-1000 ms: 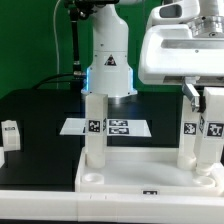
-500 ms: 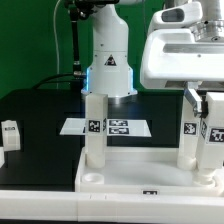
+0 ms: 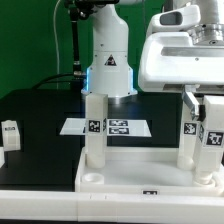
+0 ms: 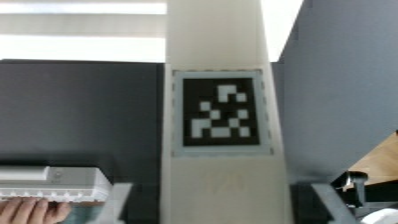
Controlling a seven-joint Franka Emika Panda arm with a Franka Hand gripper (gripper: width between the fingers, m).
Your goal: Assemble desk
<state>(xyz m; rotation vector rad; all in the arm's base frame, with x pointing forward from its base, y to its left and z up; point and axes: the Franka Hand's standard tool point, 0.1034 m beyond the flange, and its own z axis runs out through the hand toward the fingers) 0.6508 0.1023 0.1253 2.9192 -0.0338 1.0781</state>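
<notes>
Starting from the exterior view's left, one spare leg (image 3: 10, 133) lies on the black table (image 3: 40, 110), well apart from the tabletop (image 3: 130, 178). A left leg (image 3: 95, 130) stands upright at the tabletop's far left corner. The marker board (image 3: 112, 127) lies behind it, and a right leg (image 3: 188, 135) stands at the far right.

My worry is at this right side. The held leg (image 3: 212, 145) hangs just beside the right leg, so a small tilt or a slip in the grip could knock that one, or the held leg could seat crooked.

The gripper (image 3: 208, 102) seems to pinch the held leg at its upper part. In the wrist view the tag (image 4: 222, 120) of this leg fills the middle.
</notes>
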